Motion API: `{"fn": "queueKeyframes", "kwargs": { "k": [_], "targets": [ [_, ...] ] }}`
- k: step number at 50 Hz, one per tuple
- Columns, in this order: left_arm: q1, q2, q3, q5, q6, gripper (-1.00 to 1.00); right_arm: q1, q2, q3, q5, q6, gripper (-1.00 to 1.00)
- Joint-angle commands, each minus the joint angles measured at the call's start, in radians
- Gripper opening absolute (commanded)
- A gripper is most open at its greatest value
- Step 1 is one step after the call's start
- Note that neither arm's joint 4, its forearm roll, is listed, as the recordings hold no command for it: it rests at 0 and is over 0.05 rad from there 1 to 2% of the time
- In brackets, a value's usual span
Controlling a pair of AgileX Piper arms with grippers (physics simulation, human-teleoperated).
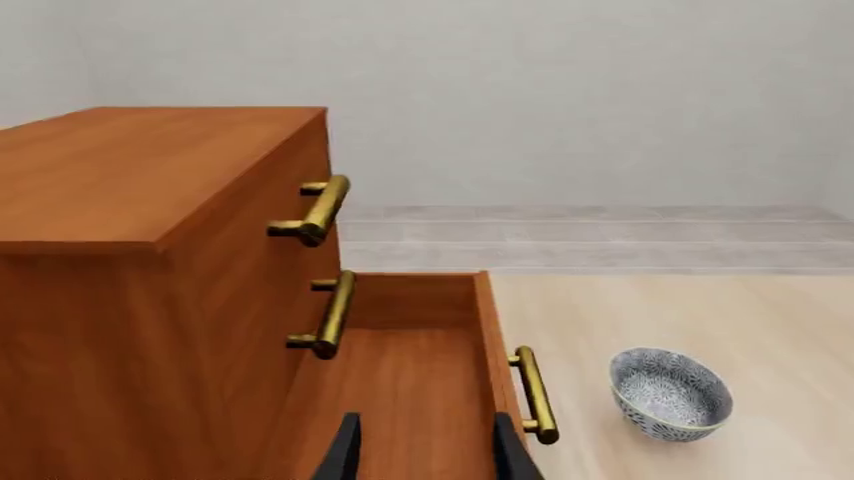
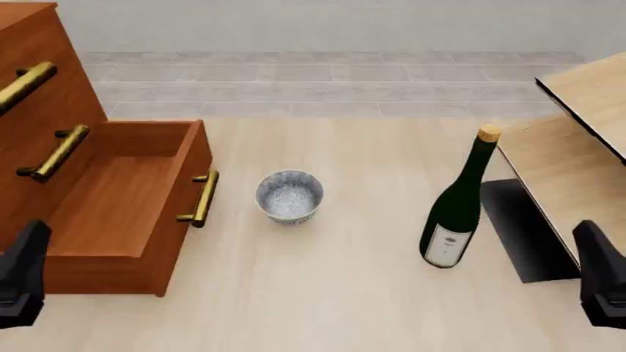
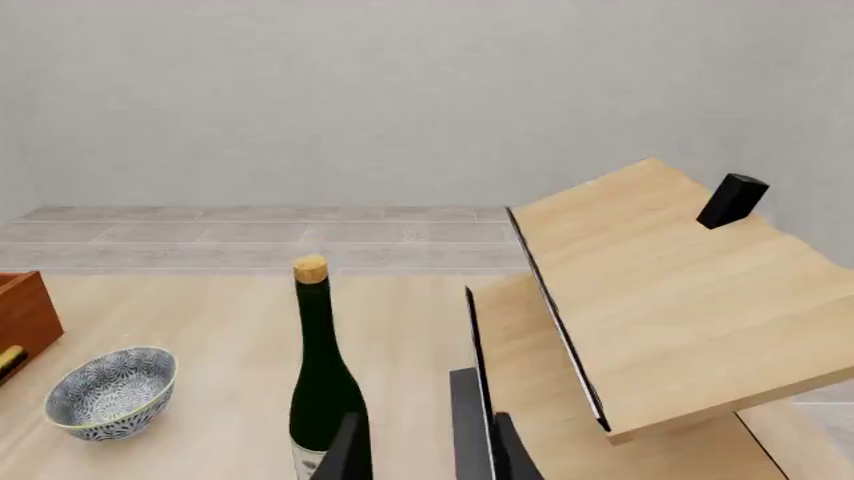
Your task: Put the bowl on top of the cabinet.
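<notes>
Bowl (image 2: 289, 196) upright on table (image 2: 352, 293), centre-left of front frame, just right of cabinet's (image 2: 49, 110) pulled-out bottom drawer (image 2: 127, 205), not touching it. Wine bottle (image 2: 457, 205) stands right of centre, well apart from bowl. Your left gripper (image 1: 420, 450) empty, fingers parted over drawer. Your right gripper (image 3: 427, 450) empty, fingers parted, near pale shelf unit (image 3: 641, 300).
</notes>
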Motion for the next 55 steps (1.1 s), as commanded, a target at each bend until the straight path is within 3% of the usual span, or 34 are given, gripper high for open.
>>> {"fn": "queueKeyframes", "kwargs": {
  "k": [1, 24, 43, 55],
  "targets": [
    [0.019, 0.0, -0.021, 0.028, 0.003, 1.0, 0.0, 0.005, -0.003, -0.001, 0.0, 1.0],
    [0.01, 0.001, -0.081, 0.092, 0.007, 1.0, 0.0, 0.005, -0.003, -0.001, 0.0, 1.0],
    [-0.203, 0.167, -0.204, 0.156, -0.034, 1.0, 0.0, 0.004, -0.003, -0.001, 0.0, 1.0],
    [-0.314, 0.309, -0.273, 0.119, -0.049, 1.0, 0.0, 0.005, -0.003, -0.001, 0.0, 1.0]
  ]
}}
